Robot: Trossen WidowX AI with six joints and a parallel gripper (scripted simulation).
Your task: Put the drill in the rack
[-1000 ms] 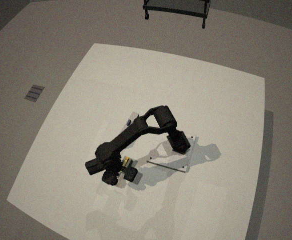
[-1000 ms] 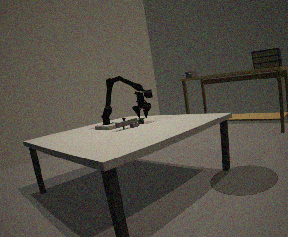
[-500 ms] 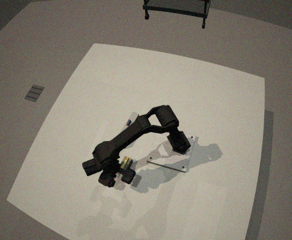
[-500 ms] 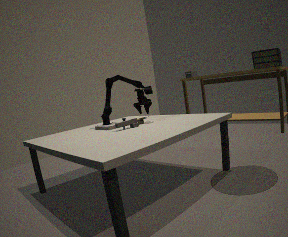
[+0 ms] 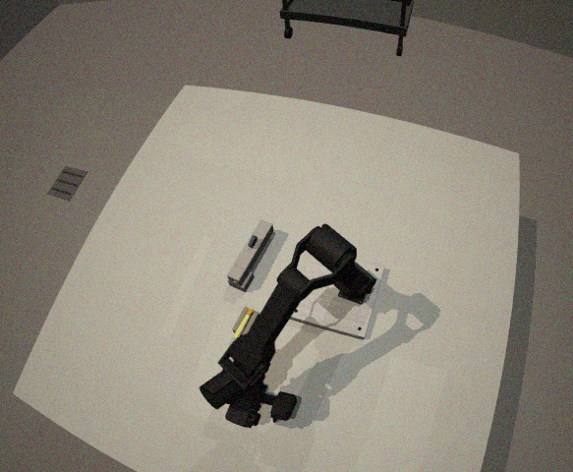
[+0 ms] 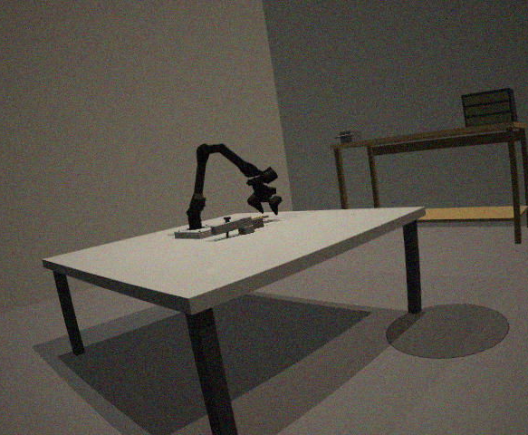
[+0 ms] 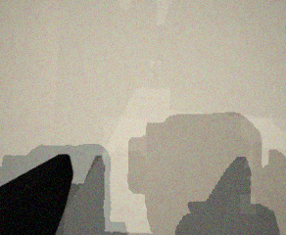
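The drill (image 5: 243,324) (image 6: 257,217), yellow with an orange end, lies lengthwise on the rack (image 5: 238,321), a small grey block just beyond the end of the long grey holder (image 5: 248,256) (image 6: 231,225). The dark key (image 5: 252,241) (image 6: 226,218) stands up from the holder's side. Nothing shows between the drill and the holder's near end in the top view. My gripper (image 5: 264,411) (image 6: 268,212) (image 7: 180,161) is open and empty, above the table and off to the side of the rack. The wrist view shows only tabletop and shadows between the fingers.
The arm's base plate (image 5: 347,324) (image 6: 191,235) is beside the holder and rack. The forearm passes over the table close to the rack in the top view. The white table (image 5: 403,183) (image 6: 301,234) bears everything; a wooden bench (image 6: 423,135) stands far behind.
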